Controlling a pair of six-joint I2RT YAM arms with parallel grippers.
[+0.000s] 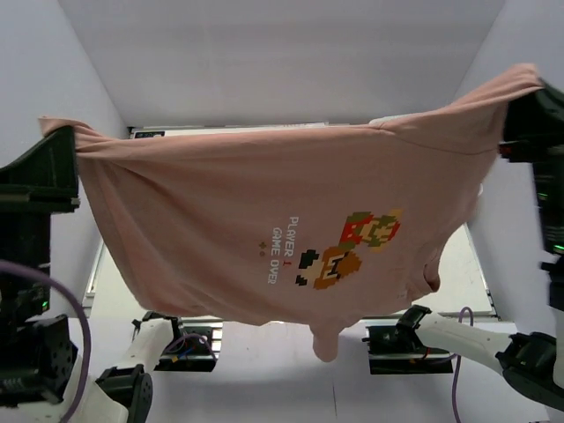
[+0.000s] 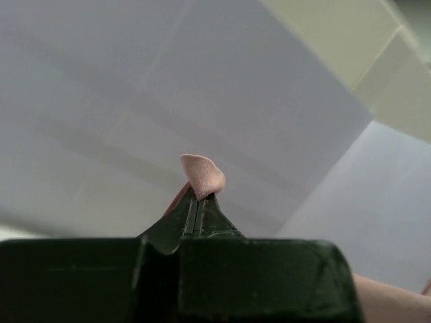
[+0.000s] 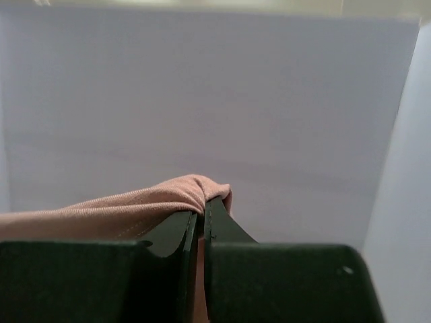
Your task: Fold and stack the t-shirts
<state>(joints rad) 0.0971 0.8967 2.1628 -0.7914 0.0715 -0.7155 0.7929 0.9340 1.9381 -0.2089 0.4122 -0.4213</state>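
The dusty-pink t-shirt with a pixel game print hangs spread wide in the air, held up close to the top camera. My left gripper is shut on its left corner; a pinched tuft of pink cloth sticks out above the closed fingers. My right gripper is shut on the right corner; bunched pink cloth runs left from the closed fingers. The blue and white shirts are hidden or out of view.
The shirt hides most of the table. The white walls of the enclosure rise behind and to both sides. The arm bases and the right arm link show below the shirt's hanging hem.
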